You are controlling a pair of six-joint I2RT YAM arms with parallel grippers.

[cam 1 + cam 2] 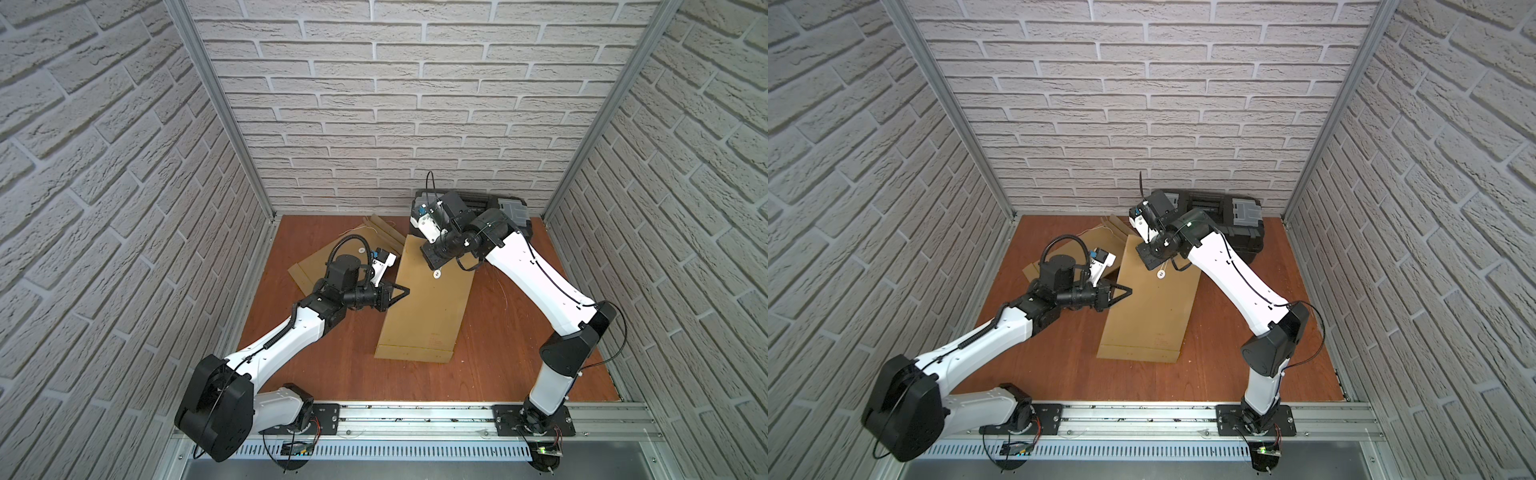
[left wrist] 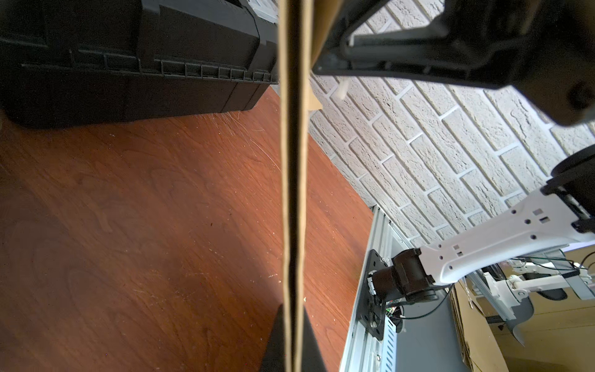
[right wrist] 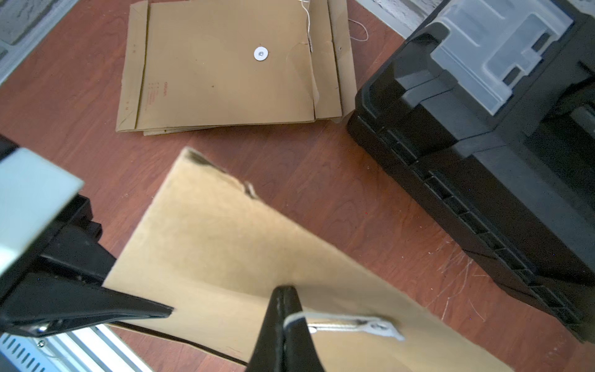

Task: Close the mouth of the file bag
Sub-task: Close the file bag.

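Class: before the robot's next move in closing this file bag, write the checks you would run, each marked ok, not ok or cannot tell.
1. Left gripper shut on the file bag edge: ok.
2. Right gripper shut on the string: ok.
3. String wound round the white button: cannot tell.
4. Bag's upper end folded shut: cannot tell.
5. Spare bags lie apart from the held bag: ok.

Toolbox (image 1: 511, 208), spare envelopes (image 1: 311, 268) and file bag (image 1: 428, 307) fill the back; front tabletop (image 1: 498, 374) lies bare.
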